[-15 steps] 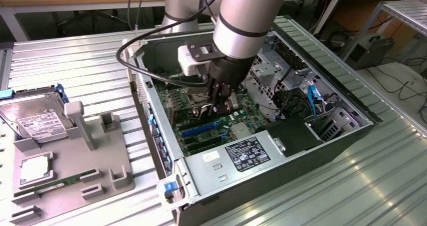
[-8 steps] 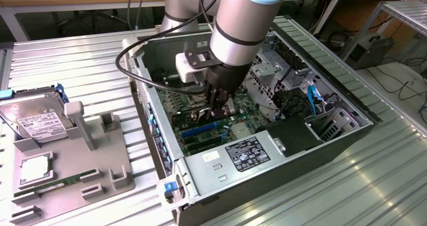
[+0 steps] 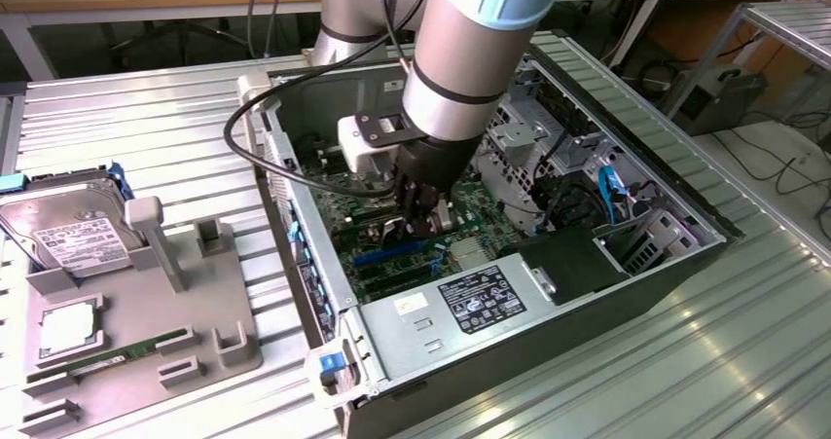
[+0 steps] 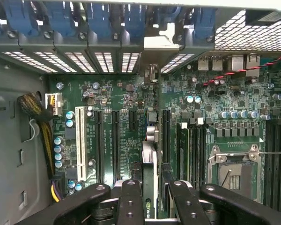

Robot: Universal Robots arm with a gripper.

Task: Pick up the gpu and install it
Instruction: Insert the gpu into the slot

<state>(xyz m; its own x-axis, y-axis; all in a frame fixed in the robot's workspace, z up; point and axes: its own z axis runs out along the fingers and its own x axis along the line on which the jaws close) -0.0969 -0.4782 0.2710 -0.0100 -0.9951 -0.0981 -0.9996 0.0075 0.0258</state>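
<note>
- Gripper is down inside the open PC case, low over the mobo. In the wrist view it is clenched on the gpu.
- The gpu stands on edge btwn the black fingers, one each side. The card runs away from the jaws toward the case's rear slot row.
- A silver bracket, in line w/ the card's far end, sits at that row among the blue latches.
- Can't tell if the card's lower edge is fully seated in its slot.
- In the case, the mobo lies on the bottom. A white slot & black slots are bare on one side of the card, and an empty CPU socket is on the other.
- PSU w/ label is at the near end. Drive cage & blue cable are on the exterior view's right.
- Grey tray is on the exterior view's left, well apart from the case. It holds an HDD at the far end, a silver square chip nearer, and a memory stick along the near part.
- Case & tray both sit on a ribbed metal table.
- Room: the case walls box the arm in. A black cable loops off the wrist near the wall on the exterior view's left. The drive cage is close on the other side of the arm. It's open above the case.
</note>
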